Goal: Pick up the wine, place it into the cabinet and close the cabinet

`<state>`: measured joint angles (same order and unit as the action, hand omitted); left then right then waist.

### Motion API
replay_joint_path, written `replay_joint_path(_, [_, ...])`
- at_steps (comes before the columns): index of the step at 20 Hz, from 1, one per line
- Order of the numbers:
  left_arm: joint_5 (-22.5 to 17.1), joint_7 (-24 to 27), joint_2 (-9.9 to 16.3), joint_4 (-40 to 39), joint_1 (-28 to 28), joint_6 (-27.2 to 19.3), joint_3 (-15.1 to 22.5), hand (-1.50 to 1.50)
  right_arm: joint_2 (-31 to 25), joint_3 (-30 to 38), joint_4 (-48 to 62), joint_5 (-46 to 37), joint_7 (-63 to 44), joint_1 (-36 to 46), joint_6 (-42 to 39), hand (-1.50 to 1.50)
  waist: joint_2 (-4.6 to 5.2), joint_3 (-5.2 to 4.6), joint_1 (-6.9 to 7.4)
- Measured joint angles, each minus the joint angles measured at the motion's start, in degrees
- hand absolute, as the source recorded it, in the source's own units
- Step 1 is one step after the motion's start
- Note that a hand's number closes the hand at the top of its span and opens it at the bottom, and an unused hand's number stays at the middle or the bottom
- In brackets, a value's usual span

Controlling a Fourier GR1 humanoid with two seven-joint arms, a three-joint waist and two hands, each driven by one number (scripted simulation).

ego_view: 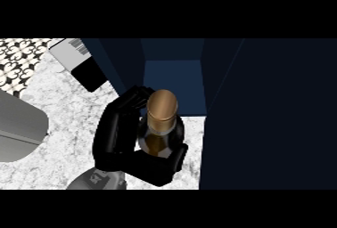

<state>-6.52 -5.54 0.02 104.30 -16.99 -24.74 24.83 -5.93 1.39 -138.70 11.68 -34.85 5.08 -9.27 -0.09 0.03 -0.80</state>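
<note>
My left hand (121, 133) is curled round the wine (160, 127), holding the bottle upright just in front of the open cabinet (171, 84); my right hand isn't in view. I judge this the carry-in step, so next I must ease the bottle forward into the blue recess, though its depth is hard to read. Around us lies the marbled tabletop (66, 111), patterned tiles beyond.

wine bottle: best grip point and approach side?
Take the wine bottle around its dark body, below the gold-capped neck, coming from its left. It stands upright, and the cabinet blocks its right side. The hand already wraps it there, fingers on the left, thumb across the front.
</note>
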Motion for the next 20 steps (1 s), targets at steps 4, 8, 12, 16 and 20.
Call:
replay_joint_path(4, [1.1, -1.5, 0.0, -3.1, -5.6, -6.2, 2.1, 1.5, 0.3, -0.2, 0.0, 0.2, 0.1, -0.2, -0.3, -1.5, 0.0, 0.01, -0.01])
replay_joint_path(8, [1.2, -1.6, 0.0, -6.1, -9.0, -10.3, 3.0, 1.5, 0.4, -0.2, -0.1, 0.5, 0.3, -0.8, -0.8, -1.5, 0.0, 0.0, 0.01])
replay_joint_path(12, [1.2, -0.7, 0.0, -9.2, -11.4, -11.3, 2.3, 1.5, -0.1, 0.7, -0.2, 0.7, -0.1, -0.8, -1.1, -1.5, 0.0, -0.02, 0.01])
replay_joint_path(16, [1.3, 0.5, 0.0, -11.8, -13.1, -13.5, 3.5, 1.5, 0.0, 0.7, -0.1, 0.9, -0.1, -0.8, -1.3, -1.5, 0.01, -0.02, 0.01])
replay_joint_path(20, [-1.3, 3.5, 0.0, -15.0, -14.0, -15.8, 4.6, 1.5, 0.2, 0.5, 0.0, 1.0, 0.3, -0.9, -1.4, -1.5, 0.05, -0.03, -0.1])
